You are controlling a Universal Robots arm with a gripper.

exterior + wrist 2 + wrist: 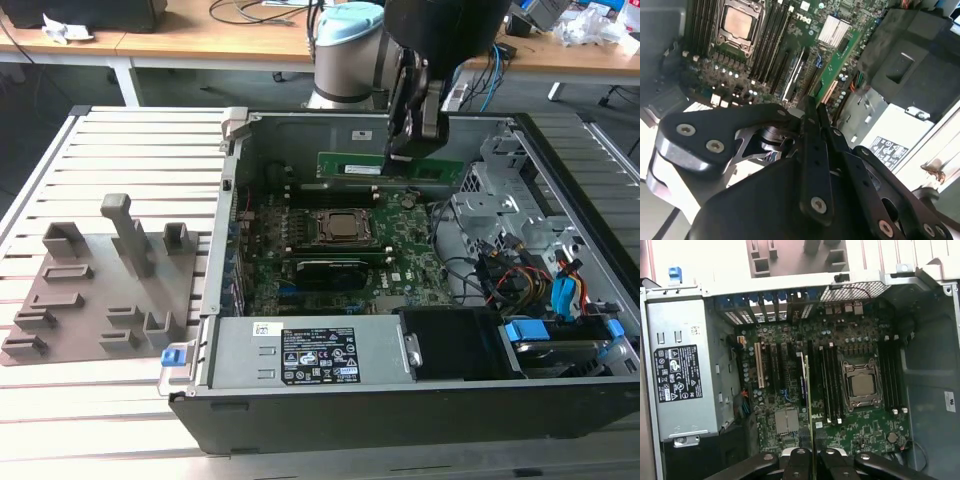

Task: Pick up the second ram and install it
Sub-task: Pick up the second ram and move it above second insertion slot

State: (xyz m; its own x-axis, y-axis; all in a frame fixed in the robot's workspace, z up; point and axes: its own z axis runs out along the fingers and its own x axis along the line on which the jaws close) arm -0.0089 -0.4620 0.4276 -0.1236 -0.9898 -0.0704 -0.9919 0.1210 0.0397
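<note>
1. Work table: white, slatted metal top. It carries the case and the tray.
2. Computer case: black and silver desktop tower, laid on its side with the side panel off and the interior exposed.
3. Motherboard: large green circuit board on the case floor, also seen in the first wrist view. Rows of long black memory slots run on both sides of the socket.
4. Power supply: grey sheet-metal box with a printed label. It sits along the case's near wall in the exterior view and also appears in the first wrist view.
5. Holder tray: grey plastic with upright posts and pockets. It lies on the table at the exterior view's left, beside the case.
6. Robot arm: pale grey joint with a blue cap, reaching down over the far side of the case.
7. Gripper: black, two-fingered, clamped onto the second ram. It shows in both wrist views.
8. Second ram: long, slim green circuit strip with a pale label.
   - It is pinched at mid-length with its long edge level.
   - It hangs inside the case above the motherboard, on the far side of the socket, and appears clear of the slots.
   - It is edge-on in the first wrist view, parallel to the slots.
   - Its green face is seen in the second wrist view.
9. CPU socket: square metal frame around a bare silver chip, seen in both wrist views.
</note>
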